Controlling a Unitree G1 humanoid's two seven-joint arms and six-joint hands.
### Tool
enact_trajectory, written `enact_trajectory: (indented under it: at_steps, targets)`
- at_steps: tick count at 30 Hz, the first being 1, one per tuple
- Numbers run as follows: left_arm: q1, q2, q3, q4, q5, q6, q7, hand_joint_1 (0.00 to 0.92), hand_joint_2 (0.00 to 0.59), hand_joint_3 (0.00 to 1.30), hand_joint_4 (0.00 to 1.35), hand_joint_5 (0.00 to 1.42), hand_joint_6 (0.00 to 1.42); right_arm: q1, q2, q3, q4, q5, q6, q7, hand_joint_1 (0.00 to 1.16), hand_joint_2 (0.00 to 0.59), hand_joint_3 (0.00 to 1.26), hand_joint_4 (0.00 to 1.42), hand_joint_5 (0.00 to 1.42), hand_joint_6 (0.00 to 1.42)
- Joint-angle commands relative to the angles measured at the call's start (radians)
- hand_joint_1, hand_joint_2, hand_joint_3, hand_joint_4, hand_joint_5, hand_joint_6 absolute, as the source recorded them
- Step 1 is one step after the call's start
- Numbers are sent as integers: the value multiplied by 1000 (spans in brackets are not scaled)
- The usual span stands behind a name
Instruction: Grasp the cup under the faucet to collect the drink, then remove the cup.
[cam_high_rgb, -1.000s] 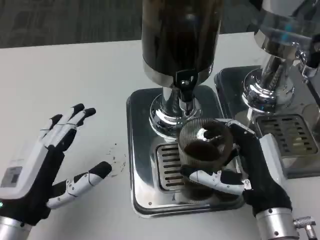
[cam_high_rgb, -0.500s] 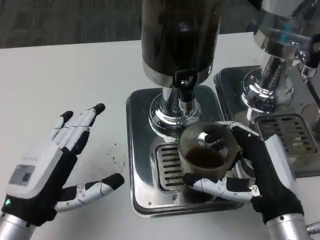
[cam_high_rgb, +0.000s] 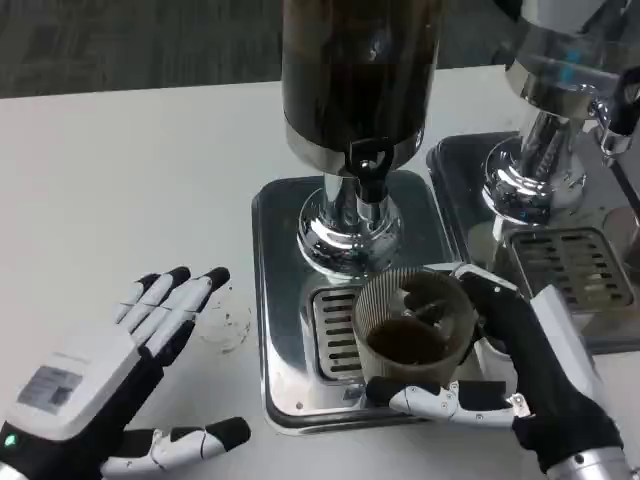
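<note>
The right hand's fingers (cam_high_rgb: 440, 402) wrap the near side of the cup (cam_high_rgb: 412, 325), the thumb lying white and black across its base while the others curl round the cup's right and far side. The right hand (cam_high_rgb: 520, 365) so holds the cup from the right, its black palm toward the ribbed wall and its silver forearm running off the near right corner. The cup is a ribbed, translucent tumbler with dark drink in its lower part; it stands upright over the slotted grille of the drip tray (cam_high_rgb: 285, 300), just near of the faucet (cam_high_rgb: 368, 185) and slightly right of it.

The left hand (cam_high_rgb: 110, 385) hovers over the near left of the white table (cam_high_rgb: 130, 180), palm down, fingers spread wide and pointing far-right, holding nothing; its thumb reaches rightward along the near edge. A small grey label sits on its white back, too blurred to read.

Above the faucet rises the dark dispenser (cam_high_rgb: 360, 70) on a chrome pedestal. A second dispenser (cam_high_rgb: 550, 120) with its own tray stands to the right. Small dark specks mark the table between the left hand and the tray.
</note>
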Motion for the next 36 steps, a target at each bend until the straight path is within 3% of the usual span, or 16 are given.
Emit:
enact_trajectory:
  at_steps: [1,7,19,27,36]
  targets:
    - [63,38,21,-42,10,1,-4,0,137,0,0,0,0,18,-13,-7,-87,17,-21,20,1043,98,668,777,808,918]
    - [143,55,50,-104,26,30,-6,0,151,0,0,0,0,31,-44,-9,-134,29,-21,71,1043,104,673,791,809,936]
    - [264,53,95,-214,43,48,1,0,162,0,0,0,0,78,-60,5,-219,62,-26,149,1043,102,678,792,809,947]
    - [314,21,132,-231,56,17,82,0,162,0,0,0,0,129,-62,12,-291,75,-24,168,1043,98,682,792,809,950]
    - [327,6,126,-238,47,35,59,0,164,0,0,0,0,145,-55,25,-300,86,-19,173,1043,97,683,792,818,953]
